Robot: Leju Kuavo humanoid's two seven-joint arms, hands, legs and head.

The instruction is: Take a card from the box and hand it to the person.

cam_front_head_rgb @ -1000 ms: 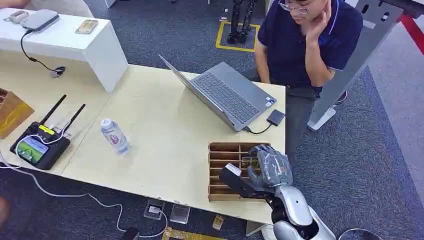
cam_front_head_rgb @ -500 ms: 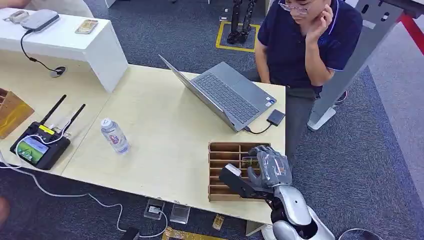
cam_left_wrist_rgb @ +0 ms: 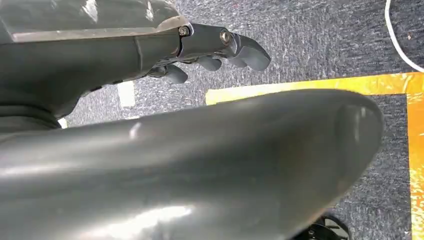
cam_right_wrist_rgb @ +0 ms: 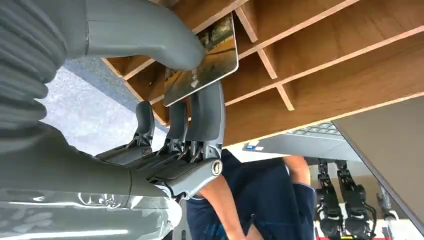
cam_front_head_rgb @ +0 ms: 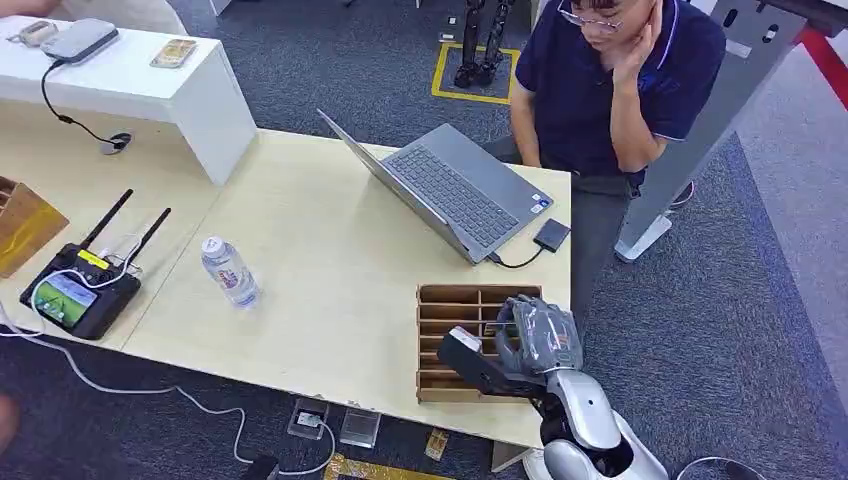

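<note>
The right robot hand (cam_right_wrist_rgb: 165, 95) pinches a glossy gold-brown card (cam_right_wrist_rgb: 202, 60) between thumb and fingers, partly inside the slotted brown wooden box (cam_front_head_rgb: 450, 310) on the pale counter (cam_front_head_rgb: 330, 270), where a divider could snag and dislodge it.

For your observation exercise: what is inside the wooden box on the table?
The wooden box has slotted compartments, mostly bare wood. The right hand pinches one card above a slot. The hand covers the slots beneath it, so other cards there cannot be seen.
</note>
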